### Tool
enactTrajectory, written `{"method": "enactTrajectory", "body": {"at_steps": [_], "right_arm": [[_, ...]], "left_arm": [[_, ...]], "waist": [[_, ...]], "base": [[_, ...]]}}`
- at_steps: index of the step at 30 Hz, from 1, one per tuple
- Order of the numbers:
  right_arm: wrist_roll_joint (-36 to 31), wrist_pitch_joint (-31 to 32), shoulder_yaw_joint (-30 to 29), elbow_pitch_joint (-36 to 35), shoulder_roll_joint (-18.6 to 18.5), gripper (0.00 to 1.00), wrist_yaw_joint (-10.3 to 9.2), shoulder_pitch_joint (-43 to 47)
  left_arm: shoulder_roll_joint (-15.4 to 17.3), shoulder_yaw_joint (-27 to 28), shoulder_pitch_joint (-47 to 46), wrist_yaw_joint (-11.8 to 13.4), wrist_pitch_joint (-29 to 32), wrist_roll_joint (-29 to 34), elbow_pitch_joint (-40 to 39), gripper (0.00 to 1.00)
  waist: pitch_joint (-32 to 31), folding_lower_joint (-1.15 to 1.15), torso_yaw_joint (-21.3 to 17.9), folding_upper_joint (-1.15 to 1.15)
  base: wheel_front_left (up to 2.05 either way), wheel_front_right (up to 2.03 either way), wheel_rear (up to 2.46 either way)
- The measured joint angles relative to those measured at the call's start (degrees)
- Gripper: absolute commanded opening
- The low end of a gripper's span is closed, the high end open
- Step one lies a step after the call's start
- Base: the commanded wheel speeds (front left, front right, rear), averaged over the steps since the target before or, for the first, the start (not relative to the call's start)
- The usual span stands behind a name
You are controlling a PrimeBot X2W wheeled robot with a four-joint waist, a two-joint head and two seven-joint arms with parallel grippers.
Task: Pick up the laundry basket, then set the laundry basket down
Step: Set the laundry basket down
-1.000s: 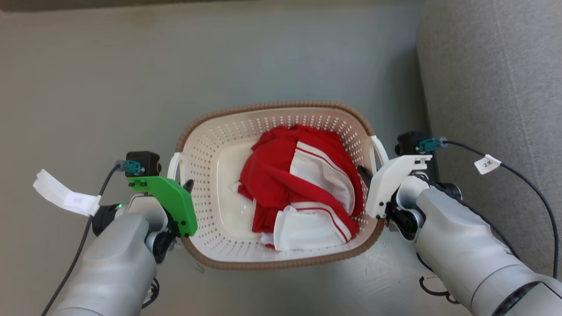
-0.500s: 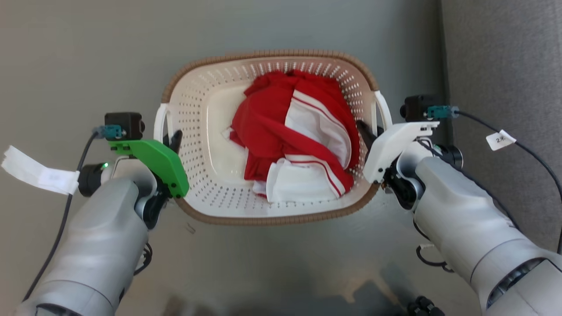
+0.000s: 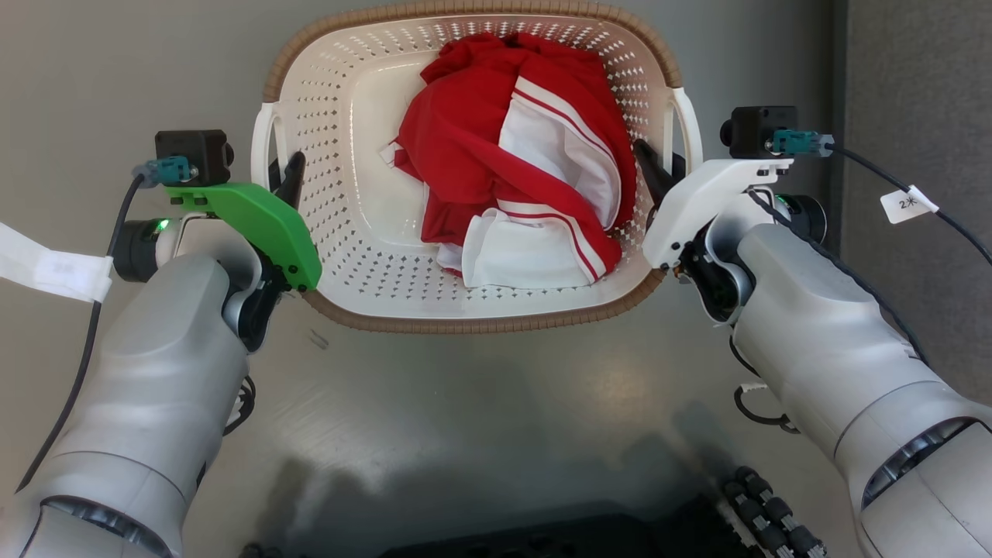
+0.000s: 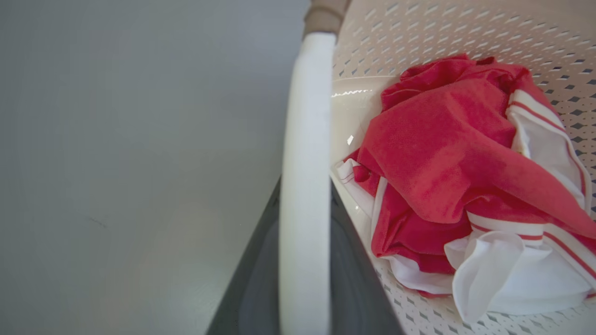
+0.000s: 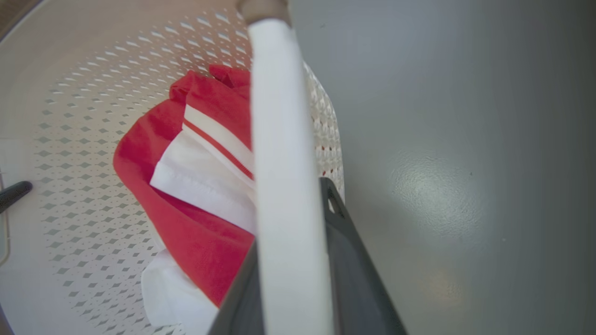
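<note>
The robot's two grey arms are reaching out to the sides of the laundry basket [image 3: 473,324], which is sitting right between them, out in front of the robot and over the grey floor [image 3: 480,403]. I cannot tell if its bottom is touching the floor or hanging a bit above it. The left claw [image 3: 283,172] is pinching the white left handle [image 3: 259,143], with one dark finger going inside by the wall full of holes and the other finger going outside. The right claw [image 3: 663,167] is doing the same thing to the white right handle [image 3: 693,124], one finger in and one finger out, squeezing it between them. A bunched-up red and white cloth [image 3: 465,155] is lying inside the basket, piling up more toward the right side and the far wall, and the near left part of the basket's bottom is showing bare. A brown rim is running all the way round the top. A white paper tag [image 3: 46,267] is hanging by the left wrist.
</note>
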Motion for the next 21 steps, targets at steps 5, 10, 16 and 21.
{"method": "enactTrajectory", "body": {"at_steps": [5,10,16,21], "right_arm": [[0.0,-0.8,0.1,0.1,0.0,0.00,0.01,-0.1],[0.0,-1.6,0.2,0.0,0.1,0.00,0.01,-0.8],[0.5,-1.8,0.2,0.1,0.0,0.00,0.01,-0.8],[0.7,-2.4,0.2,0.1,-0.2,0.00,0.02,-0.8]], "left_arm": [[-0.1,-0.1,-0.2,0.0,-1.0,0.2,0.5,0.00],[-0.2,-0.1,-1.0,-0.1,-2.0,0.4,1.4,0.00],[-0.7,-0.1,-1.2,-0.1,-2.5,0.6,1.8,0.00],[-1.0,-0.4,-2.1,-0.1,-2.9,0.6,1.9,0.00]], "waist": [[2.2,0.00,0.2,0.00],[4.0,0.00,0.6,0.00],[4.8,0.00,0.9,0.00],[5.8,0.00,0.9,0.00]], "base": [[0.00,0.00,0.00],[0.00,0.00,0.00],[0.00,0.00,0.00],[0.00,0.00,0.00]]}}
